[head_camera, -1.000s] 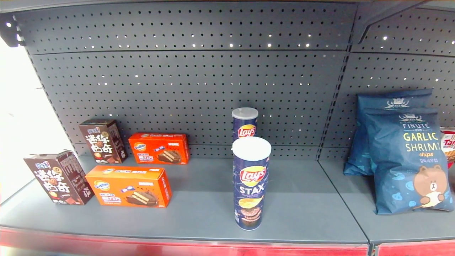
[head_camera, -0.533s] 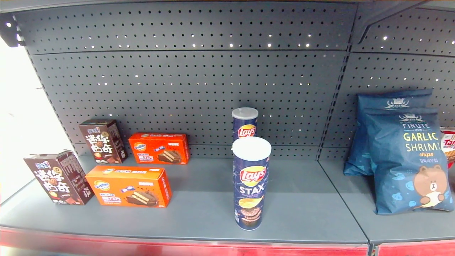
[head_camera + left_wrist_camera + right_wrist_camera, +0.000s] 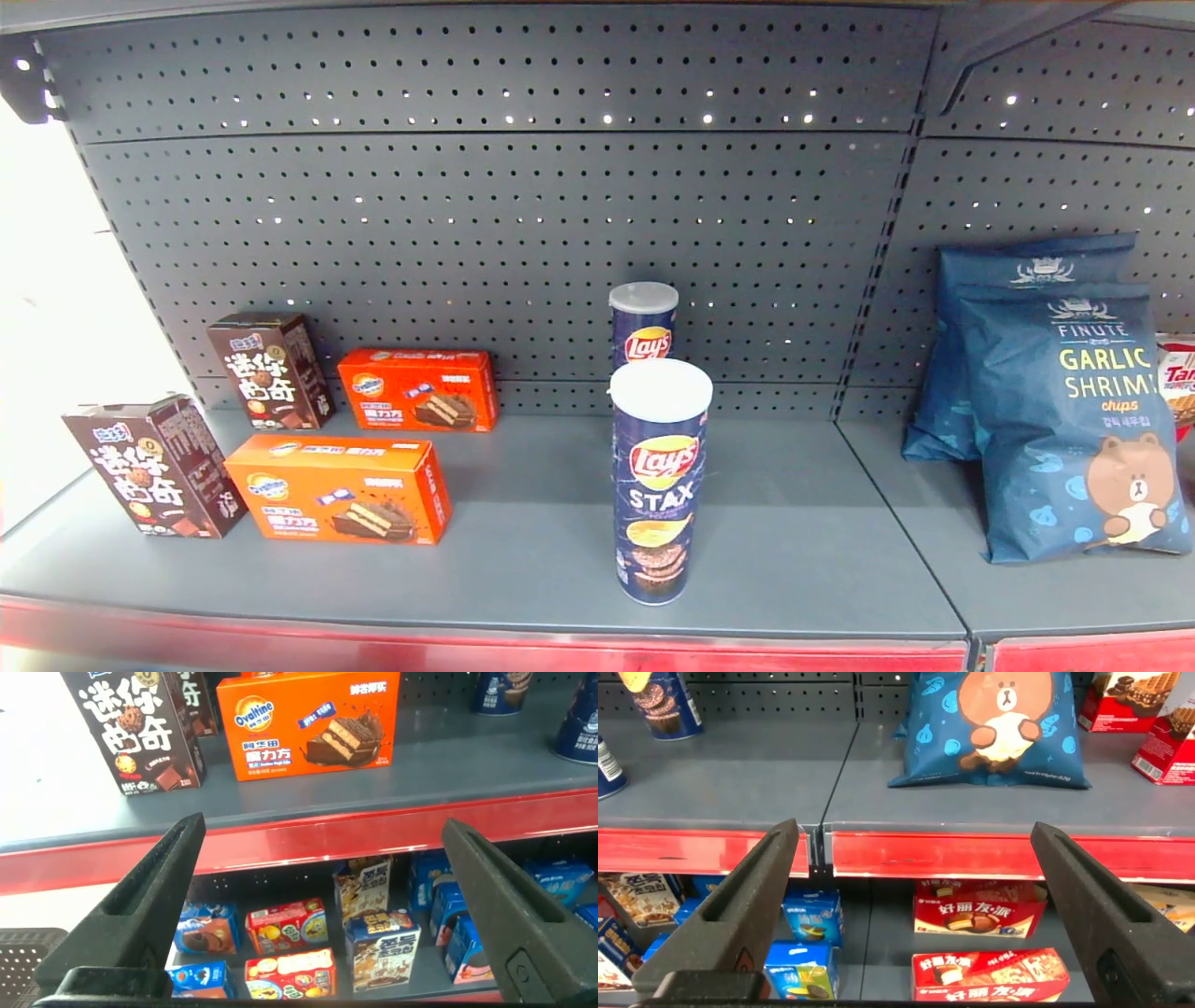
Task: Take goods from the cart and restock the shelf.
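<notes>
while upright, chip cans (image 3: 660, 485) on shelf (image 3: 523, 551)

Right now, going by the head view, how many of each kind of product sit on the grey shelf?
Brown cookie boxes: 2
Orange cake boxes: 2
Chip cans: 2
Blue chip bags: 2
Red pack, cut off at the right edge: 1
Total: 9

Left gripper (image 3: 322, 826), right gripper (image 3: 913, 829): jaws apart
</notes>
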